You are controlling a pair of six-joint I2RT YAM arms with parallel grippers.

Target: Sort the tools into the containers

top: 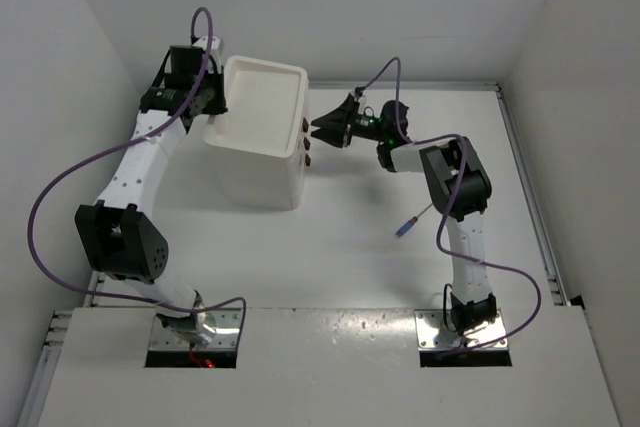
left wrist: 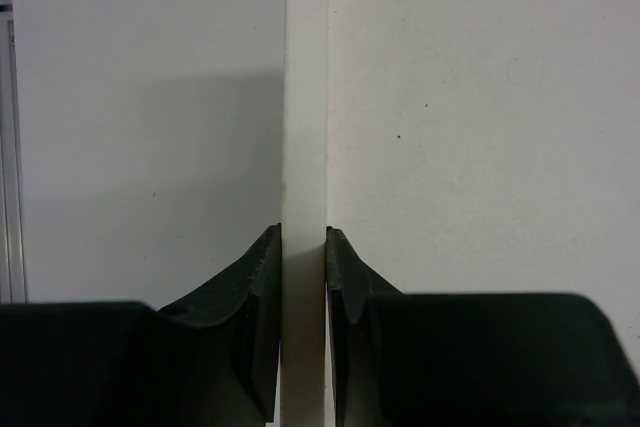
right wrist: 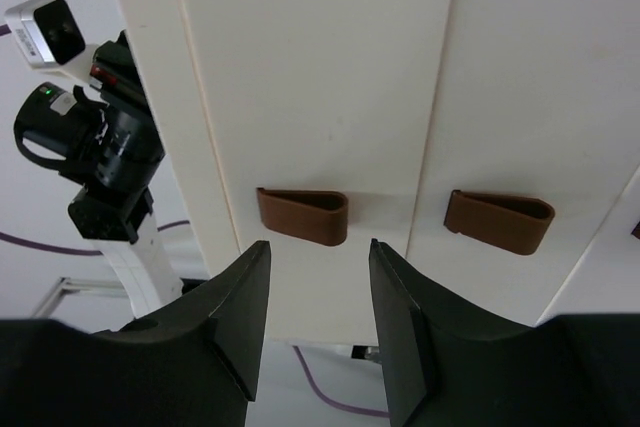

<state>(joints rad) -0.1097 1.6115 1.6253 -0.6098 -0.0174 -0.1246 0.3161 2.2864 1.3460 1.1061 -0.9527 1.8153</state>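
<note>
The white drawer unit (top: 260, 177) stands upright left of the table's middle, its drawer fronts facing my right arm; my left gripper (left wrist: 303, 247) is clamped on its tray rim; my right gripper (right wrist: 318, 257) hangs parted and empty just before the top knob (right wrist: 302, 215); the blue-handled screwdriver (top: 405, 229) lies diagonally beside my right arm, handle towards me, shaft pointing away rightward.

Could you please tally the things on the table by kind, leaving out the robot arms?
White drawer unit: 1
Brown knobs: 3
Blue-handled screwdriver: 1
Total: 5
</note>
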